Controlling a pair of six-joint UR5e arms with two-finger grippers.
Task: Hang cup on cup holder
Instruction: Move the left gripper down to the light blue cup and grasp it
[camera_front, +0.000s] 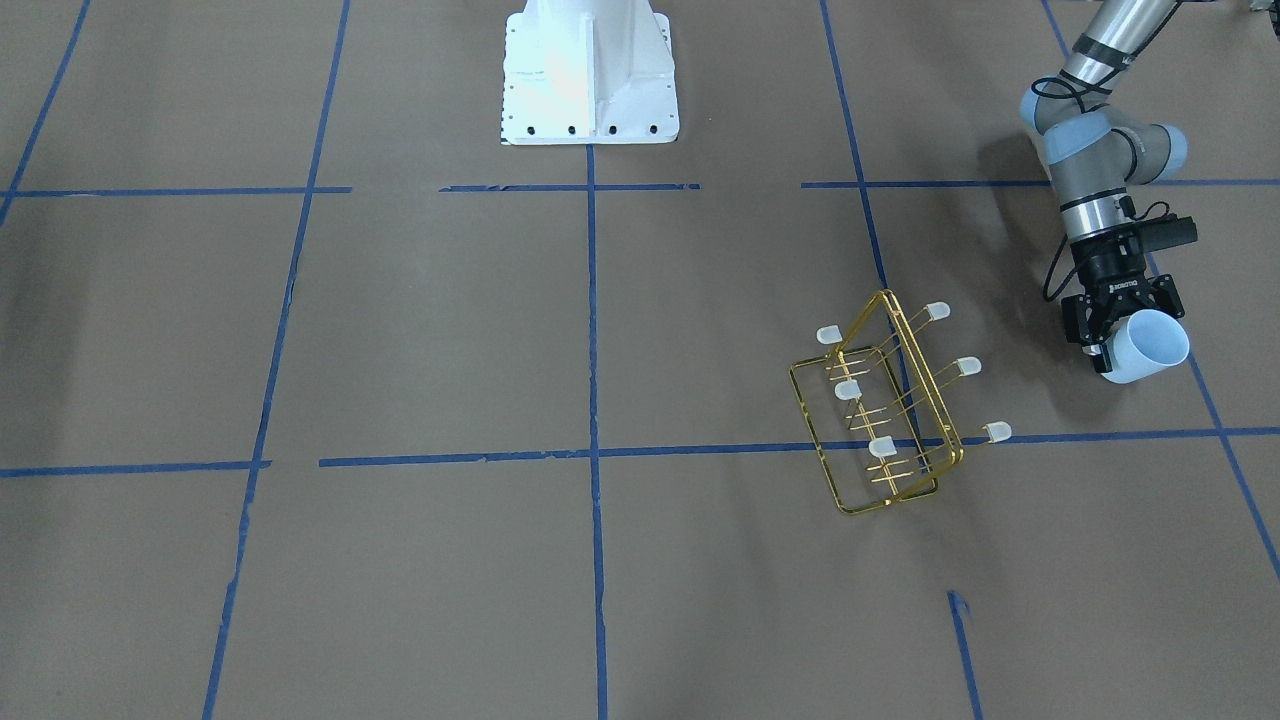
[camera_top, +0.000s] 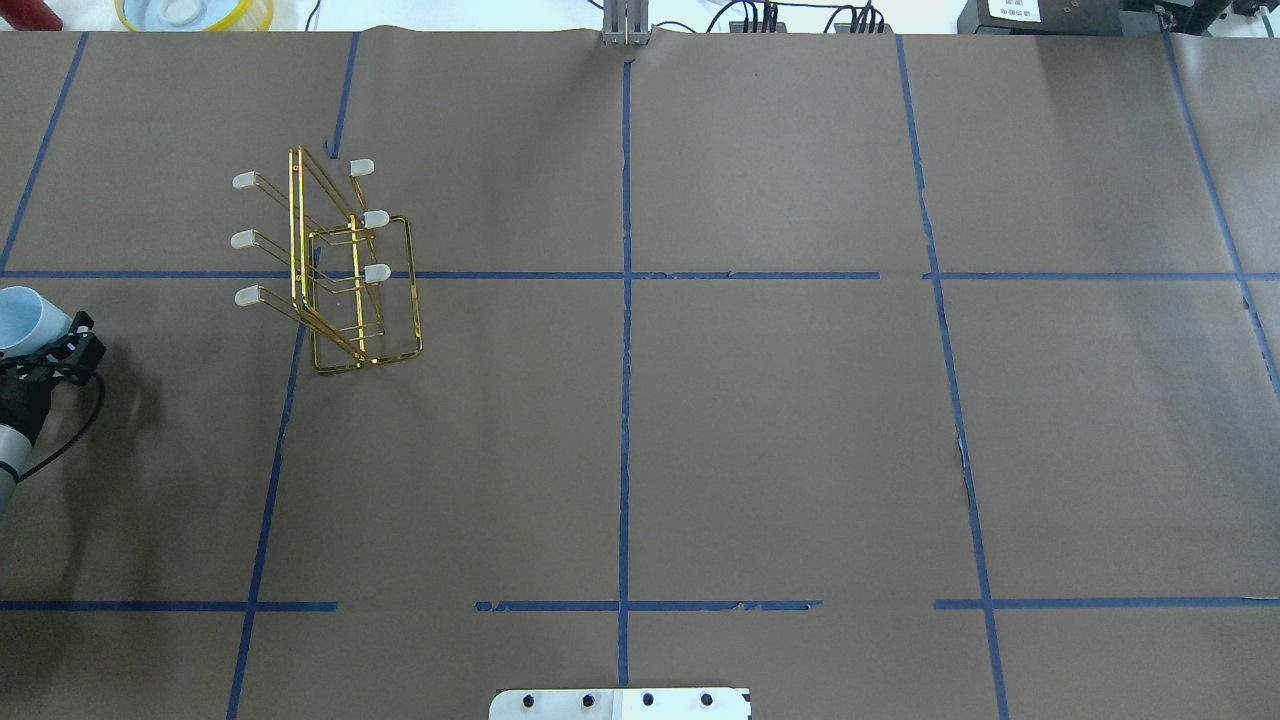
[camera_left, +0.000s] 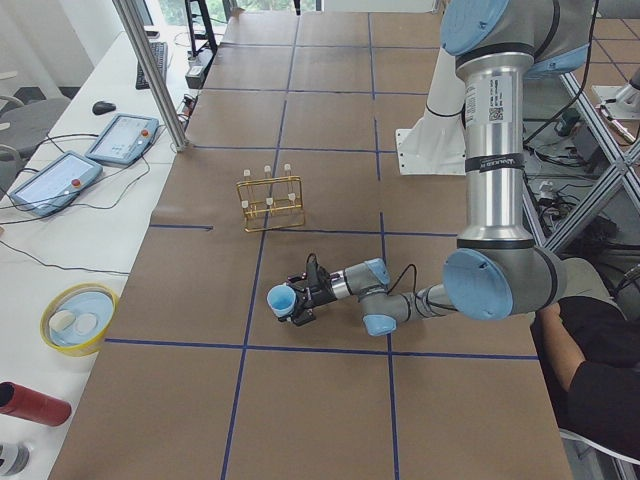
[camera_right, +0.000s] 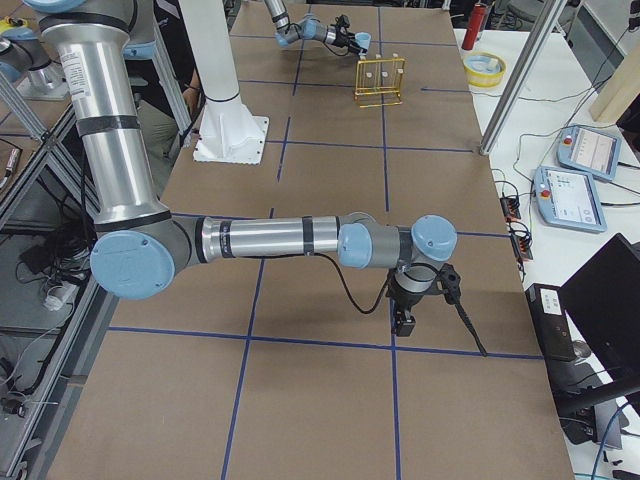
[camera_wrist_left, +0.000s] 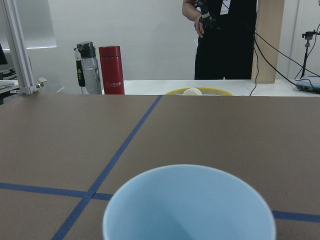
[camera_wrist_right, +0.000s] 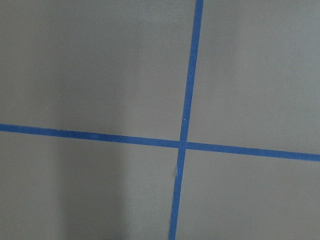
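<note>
The pale-blue cup (camera_front: 1152, 346) is on its side in my left gripper (camera_front: 1118, 340), which is open around its base, a little above the table. It also shows in the overhead view (camera_top: 22, 316), the exterior left view (camera_left: 282, 298) and the left wrist view (camera_wrist_left: 190, 205), mouth toward the camera. The gold wire cup holder (camera_front: 920, 375) stands on the table, apart from the cup, its capped prongs bare; it also shows in the overhead view (camera_top: 296, 230). My right gripper (camera_right: 405, 320) shows only in the exterior right view, low over the table far from the rack; I cannot tell if it is open or shut.
The white robot base (camera_front: 590, 70) stands at the table's middle edge. A yellow bowl (camera_top: 195, 12), a red bottle (camera_wrist_left: 112, 70) and a clear bottle (camera_wrist_left: 86, 69) sit on a side table beyond the table's end. A person (camera_wrist_left: 225, 40) stands there.
</note>
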